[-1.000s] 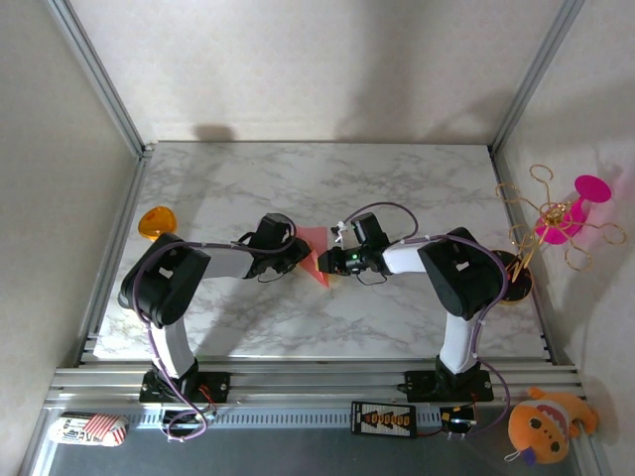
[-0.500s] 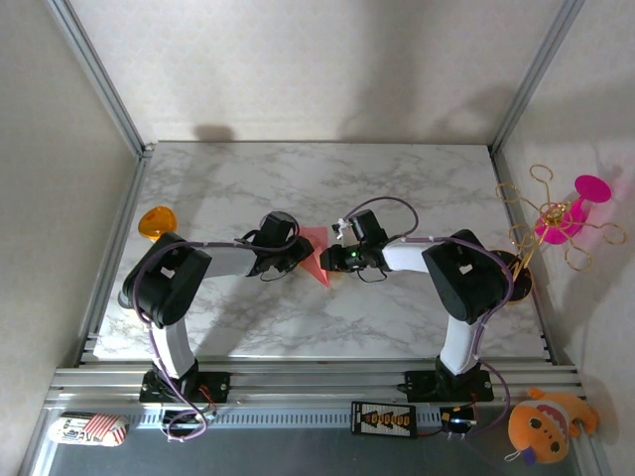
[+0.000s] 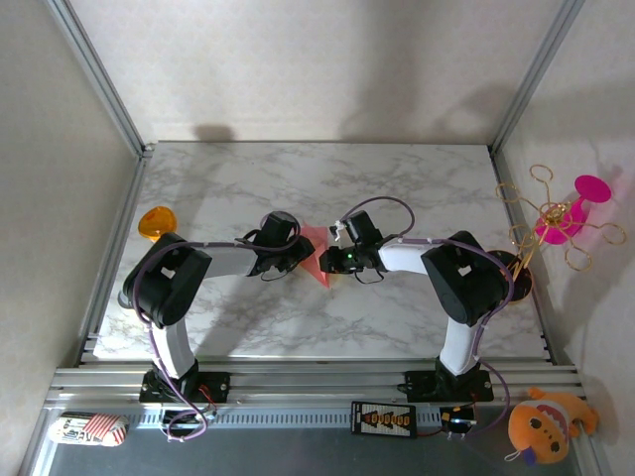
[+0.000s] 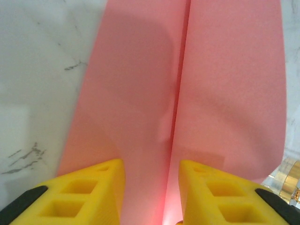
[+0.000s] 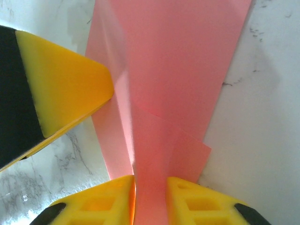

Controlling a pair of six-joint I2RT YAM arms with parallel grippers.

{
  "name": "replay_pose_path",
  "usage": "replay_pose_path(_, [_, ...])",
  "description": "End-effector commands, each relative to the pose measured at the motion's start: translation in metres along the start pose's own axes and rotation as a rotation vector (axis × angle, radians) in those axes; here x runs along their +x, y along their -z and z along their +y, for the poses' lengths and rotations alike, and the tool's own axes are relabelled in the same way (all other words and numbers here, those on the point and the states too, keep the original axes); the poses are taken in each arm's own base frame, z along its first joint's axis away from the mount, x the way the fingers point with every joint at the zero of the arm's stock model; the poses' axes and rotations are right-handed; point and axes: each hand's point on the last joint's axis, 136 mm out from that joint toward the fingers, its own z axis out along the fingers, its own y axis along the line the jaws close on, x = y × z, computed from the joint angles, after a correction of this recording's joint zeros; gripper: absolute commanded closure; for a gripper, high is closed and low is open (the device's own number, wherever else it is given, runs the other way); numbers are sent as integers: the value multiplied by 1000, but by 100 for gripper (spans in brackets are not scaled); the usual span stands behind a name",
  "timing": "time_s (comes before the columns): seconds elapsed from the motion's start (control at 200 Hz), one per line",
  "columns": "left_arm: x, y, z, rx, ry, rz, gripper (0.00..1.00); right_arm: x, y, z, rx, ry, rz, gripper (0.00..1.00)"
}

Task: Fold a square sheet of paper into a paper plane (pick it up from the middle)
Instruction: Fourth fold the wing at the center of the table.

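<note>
**Two robot grippers meet over a half-folded pink sheet**

At the middle of a marble table (image 3: pixel 417 188), two robot arms reach inward from opposite sides until their tips nearly touch. Between them lies the salmon-pink sheet of paper (image 3: pixel 317 248), already folded into a narrow triangle pointing towards the arms' bases.

From the left wrist, the left gripper (image 4: pixel 151 180) has its yellow fingers part-way apart, one on each side of the centre crease (image 4: pixel 180 93). The gap is much wider than the thin paper, so it appears to have hold of nothing.

From the right wrist, the right gripper (image 5: pixel 151 192) stands much narrower. A raised ridge of overlapping layers runs straight into its gap. Whether the jaws actually pinch that ridge cannot be told.

The facing approach probably lets one gripper steady the fold line while the other works a flap. Both straddle the same crease, seemingly to keep the fold centred. The sheet is not yet a dart, and the wings remain to be made.
</note>
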Motion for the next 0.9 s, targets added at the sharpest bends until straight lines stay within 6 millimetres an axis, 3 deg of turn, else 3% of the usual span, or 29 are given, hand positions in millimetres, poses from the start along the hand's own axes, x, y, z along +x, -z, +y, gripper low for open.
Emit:
replay_pose_path(0.0, [19,-8,39,-140,4,48,64,-3,3,5,-2,-2,-4,79])
replay_pose_path(0.351, [12,3,24,-103,-2,22,65,4,-2,2,-33,-30,14,86])
replay_pose_path(0.631, [2,27,-22,51,-55,-18,69,-1,1,3,-100,20,20,87])
replay_pose_path(0.771, [5,22,-24,82,-64,0,70,-3,5,8,-138,90,31,87])
replay_pose_path(0.896, [10,7,-14,63,-61,34,70,-4,5,8,-147,130,46,87])
